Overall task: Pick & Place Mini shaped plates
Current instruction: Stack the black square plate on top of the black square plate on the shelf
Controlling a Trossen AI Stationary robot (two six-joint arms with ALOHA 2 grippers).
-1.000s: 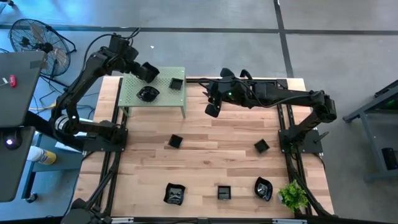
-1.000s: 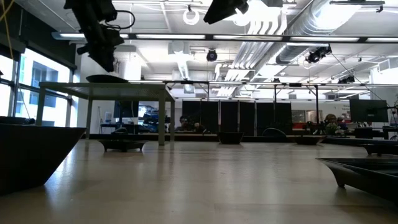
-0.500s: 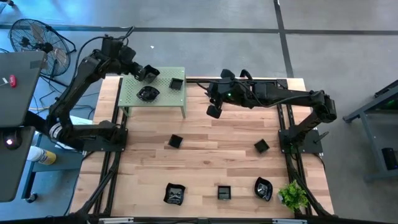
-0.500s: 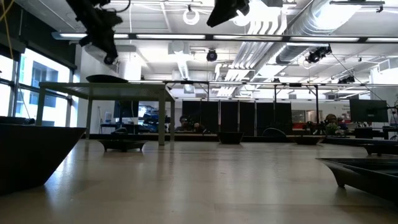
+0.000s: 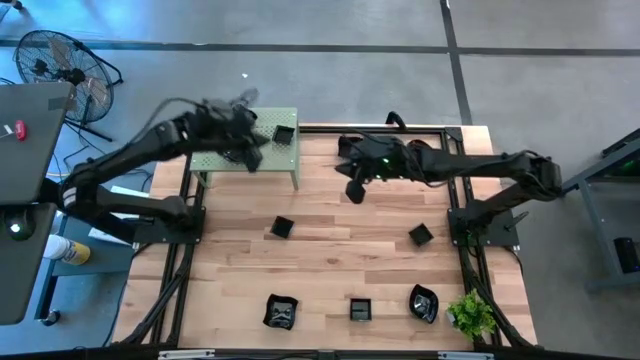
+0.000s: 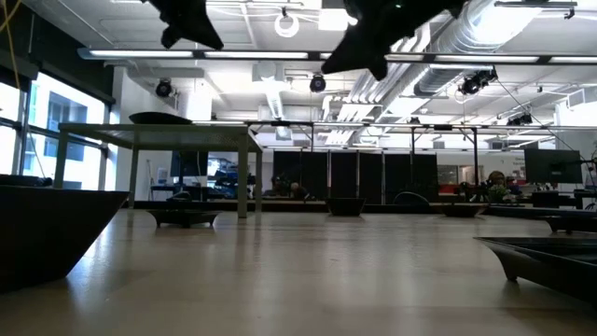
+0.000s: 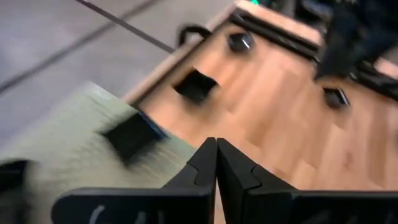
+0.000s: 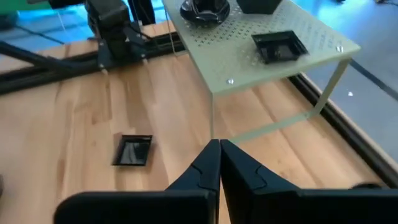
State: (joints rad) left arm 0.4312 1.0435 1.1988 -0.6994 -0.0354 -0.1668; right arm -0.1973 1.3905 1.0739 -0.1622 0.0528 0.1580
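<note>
Several mini shaped plates, small and glossy black, lie about. A square one (image 5: 284, 133) and a round one (image 8: 204, 9) rest on the green perforated stand (image 5: 275, 158). Others lie flat on the wooden table (image 5: 282, 227) (image 5: 420, 235) (image 5: 280, 312) (image 5: 360, 310) (image 5: 424, 303). My left gripper (image 5: 247, 152) hangs above the stand, shut and empty (image 7: 216, 158). My right gripper (image 5: 354, 192) hovers over the table just right of the stand, also shut and empty (image 8: 219, 162).
A small green plant (image 5: 472, 315) stands at the table's near right corner. The stand sits on thin legs (image 8: 213, 118) at the far left of the table. Bare wood shows in the middle of the table (image 5: 350, 250).
Both grippers have shut on nothing. My left gripper has swung fast from the stand's far left corner toward the table's near edge, across the stand. My right gripper has gone down and a little toward the near edge. No plate has moved.
</note>
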